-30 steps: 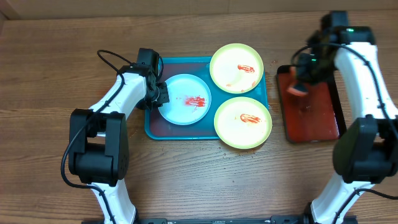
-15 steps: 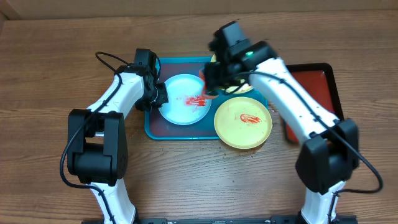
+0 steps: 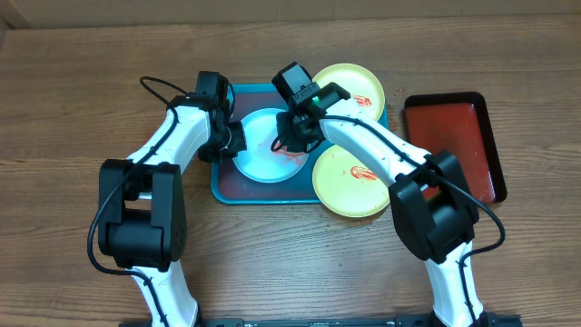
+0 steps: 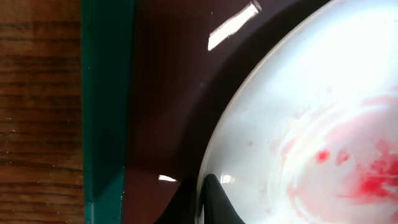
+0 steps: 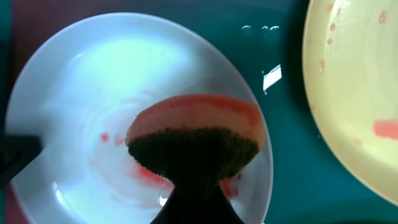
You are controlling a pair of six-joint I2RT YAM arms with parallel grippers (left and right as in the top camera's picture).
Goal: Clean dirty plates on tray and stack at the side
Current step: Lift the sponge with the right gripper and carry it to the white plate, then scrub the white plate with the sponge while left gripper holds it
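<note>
The pale blue-white plate [image 3: 263,162] lies at the left of the teal tray [image 3: 218,186], with red smears in its middle. My left gripper [image 3: 231,143] is shut on the plate's left rim; in the left wrist view one dark finger [image 4: 212,202] lies on the rim of the plate [image 4: 311,112]. My right gripper [image 3: 292,136] is shut on an orange sponge [image 5: 196,130] with a dark scrub face, pressed on the smeared middle of the plate [image 5: 81,87]. Two yellow-green plates [image 3: 349,91] [image 3: 356,182] with red smears lie at the tray's right.
A dark-red tray with a black rim [image 3: 454,145] lies to the right of the teal tray. Bare wooden table surrounds both trays. The right arm reaches across the two yellow-green plates.
My right arm has swung left from the dark-red tray, carrying the sponge over the yellow-green plates onto the pale blue-white plate. The left gripper has stayed on the plate's rim.
</note>
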